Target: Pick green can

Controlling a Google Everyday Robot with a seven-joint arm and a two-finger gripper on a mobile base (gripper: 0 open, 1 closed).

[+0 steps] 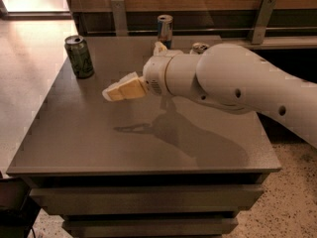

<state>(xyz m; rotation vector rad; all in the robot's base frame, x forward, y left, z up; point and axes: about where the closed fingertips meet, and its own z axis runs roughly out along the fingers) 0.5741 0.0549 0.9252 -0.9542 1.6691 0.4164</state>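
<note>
The green can [79, 57] stood upright near the far-left corner of the table [74, 143]. The gripper [111, 92] hung over the table's middle, pointing to nine o'clock, apart from the can. The gripper was spread open. This looked like the approach step. Next it would need to travel toward ten o'clock and straddle the can's body.

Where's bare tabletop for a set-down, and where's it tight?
Free: the front strip of the table, from its front edge up to the shadow, and the left side in front of the green can. Crowded: the back edge, with the blue-and-silver can and another can top behind the arm. The claw hangs over mid-table, front-right of the green can.
</note>
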